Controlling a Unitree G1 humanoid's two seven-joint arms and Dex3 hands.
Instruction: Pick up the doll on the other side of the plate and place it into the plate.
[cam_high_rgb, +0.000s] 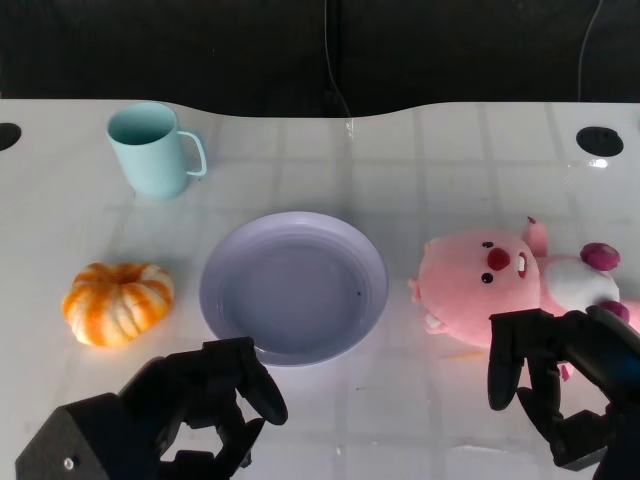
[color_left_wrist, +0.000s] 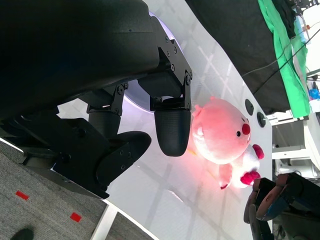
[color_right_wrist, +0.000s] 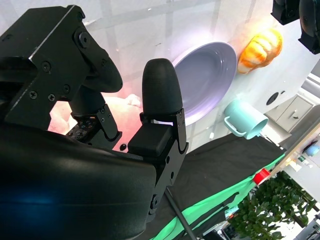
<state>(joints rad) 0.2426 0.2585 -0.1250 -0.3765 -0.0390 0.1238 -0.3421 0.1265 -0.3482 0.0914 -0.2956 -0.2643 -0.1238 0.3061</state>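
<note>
— Which hand are you sending for the pink plush doll (cam_high_rgb: 500, 285)?

— Your right hand (cam_high_rgb: 560, 385), holding nothing, is hovering at the doll's six o'clock (the doll is lying three o'clock of the plate (cam_high_rgb: 293, 287), long axis left-right). Your left hand (cam_high_rgb: 200, 405), empty, is waiting farther off.

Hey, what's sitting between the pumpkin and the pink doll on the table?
The lavender plate, empty, lies between the pumpkin and the pink doll. The head view shows it most plainly.
</note>
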